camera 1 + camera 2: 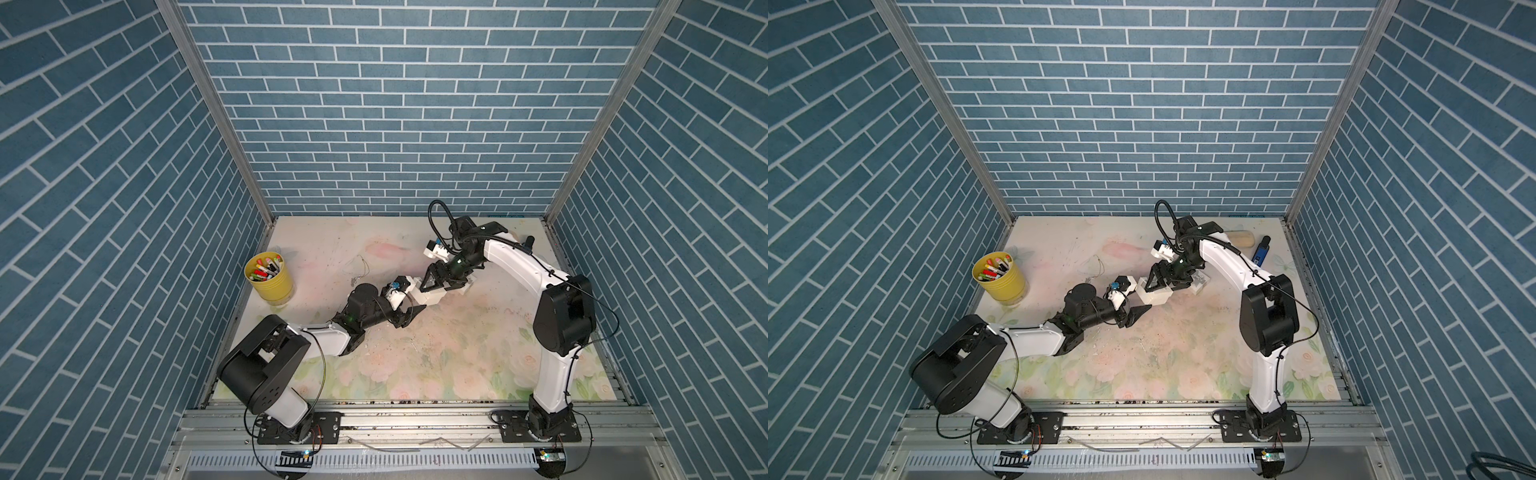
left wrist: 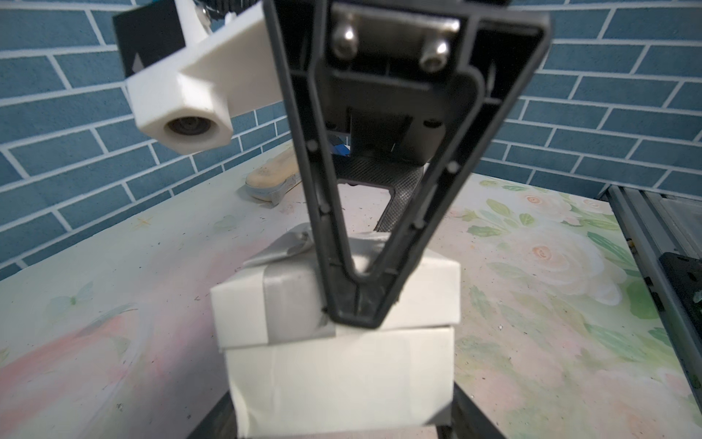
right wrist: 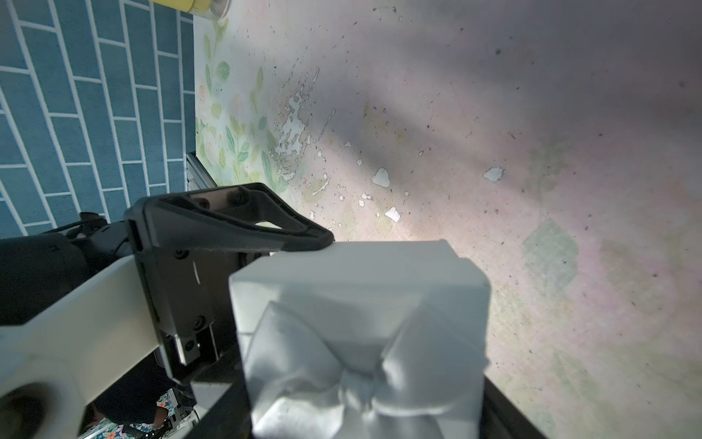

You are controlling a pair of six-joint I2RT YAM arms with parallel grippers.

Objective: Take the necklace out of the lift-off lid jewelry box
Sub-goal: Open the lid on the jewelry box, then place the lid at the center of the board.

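While left claw (image 1: 412, 314) grips the box base (image 2: 342, 374), right claw (image 1: 445, 286) is open around the lid (image 2: 243, 309)

White jewelry box (image 2: 342, 380) held above the table — grey-bowed lid (image 2: 429, 296) on — necklace (image 1: 360, 268) lying apart.

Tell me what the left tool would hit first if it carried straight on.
The white jewelry box: its base sits between the fingers of the left tool, directly ahead. Depth is hard to judge, but it looks very close.
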